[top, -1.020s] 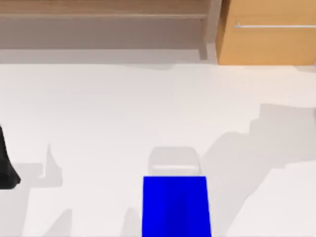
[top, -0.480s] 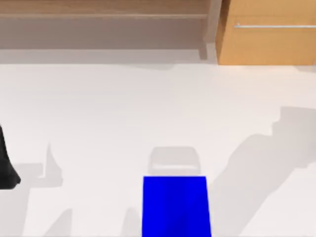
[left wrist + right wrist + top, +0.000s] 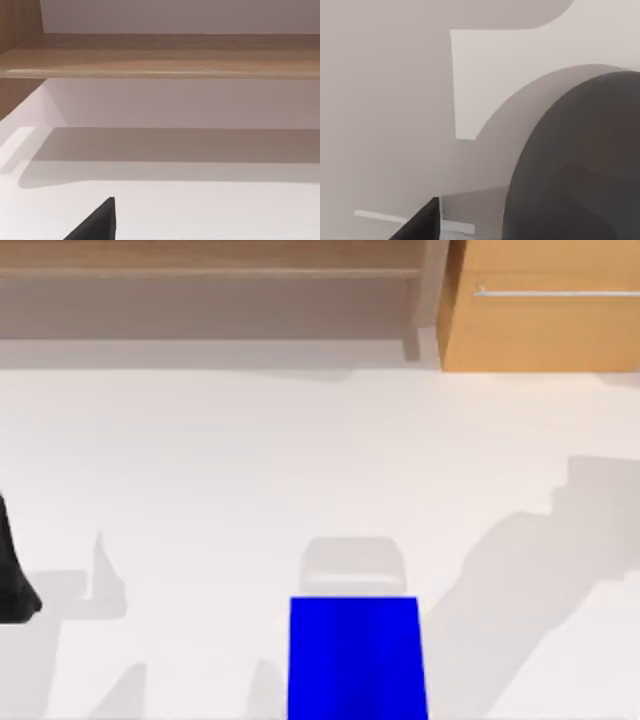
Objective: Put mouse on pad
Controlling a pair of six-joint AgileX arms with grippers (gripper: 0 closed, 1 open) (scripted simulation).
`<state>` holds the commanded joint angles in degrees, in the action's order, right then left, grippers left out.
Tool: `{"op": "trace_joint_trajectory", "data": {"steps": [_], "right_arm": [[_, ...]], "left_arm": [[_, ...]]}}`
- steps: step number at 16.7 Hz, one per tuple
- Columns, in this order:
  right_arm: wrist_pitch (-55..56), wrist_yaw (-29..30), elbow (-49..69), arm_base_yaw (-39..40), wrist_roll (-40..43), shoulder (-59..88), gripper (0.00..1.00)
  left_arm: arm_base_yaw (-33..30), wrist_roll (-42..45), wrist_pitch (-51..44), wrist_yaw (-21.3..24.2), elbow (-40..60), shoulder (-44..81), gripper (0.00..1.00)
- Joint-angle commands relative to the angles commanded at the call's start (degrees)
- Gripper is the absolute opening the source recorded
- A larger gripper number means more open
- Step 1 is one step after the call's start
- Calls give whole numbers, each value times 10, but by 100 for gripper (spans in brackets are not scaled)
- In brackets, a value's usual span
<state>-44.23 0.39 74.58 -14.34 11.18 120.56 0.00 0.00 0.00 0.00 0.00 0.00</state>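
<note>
At the left edge of the table, the left arm (image 3: 12,575) stands parked, well apart from the work area, which leaves the centre free. In the left wrist view, a black wedge of the left gripper (image 3: 97,222) points over the bare table (image 3: 200,210) toward the wooden shelf (image 3: 160,57). You cannot tell whether this gripper is released or clenched.

At the middle of the table's near edge lies the pad (image 3: 355,655), flat and square to that edge, with its whole blue face uncovered. Treat the placing step as not yet done. Touching the pad's far edge is a pale grey rounded shadow (image 3: 352,565).

Toward the right edge, a broad stepped shadow (image 3: 530,550) falls across the table, probably cast by the right arm held overhead. In the right wrist view, a black wedge of the right gripper (image 3: 420,222) sits beside a large dark grey domed body (image 3: 580,165), close to the camera. You cannot tell what this body is, nor whether the gripper grasps it or is released. Behind the table's far right corner stands a wooden cabinet (image 3: 540,305).
</note>
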Motion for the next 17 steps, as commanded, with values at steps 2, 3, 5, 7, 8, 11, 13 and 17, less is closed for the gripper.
{"op": "trace_joint_trajectory", "data": {"steps": [2, 3, 5, 7, 8, 11, 13, 17], "right_arm": [[0, 0, 0, 0, 0, 0, 32], [0, 0, 0, 0, 0, 0, 25], [0, 0, 0, 0, 0, 0, 10], [0, 0, 0, 0, 0, 0, 0], [0, 0, 0, 0, 0, 0, 0], [0, 0, 0, 0, 0, 0, 0], [0, 0, 0, 0, 0, 0, 0], [-25, -7, 17, 0, -3, -31, 0]], "left_arm": [[0, 0, 0, 0, 0, 0, 100], [0, 0, 0, 0, 0, 0, 100], [0, 0, 0, 0, 0, 0, 100], [0, 0, 0, 0, 0, 0, 100], [0, 0, 0, 0, 0, 0, 100], [0, 0, 0, 0, 0, 0, 100], [0, 0, 0, 0, 0, 0, 100], [0, 0, 0, 0, 0, 0, 100]]}}
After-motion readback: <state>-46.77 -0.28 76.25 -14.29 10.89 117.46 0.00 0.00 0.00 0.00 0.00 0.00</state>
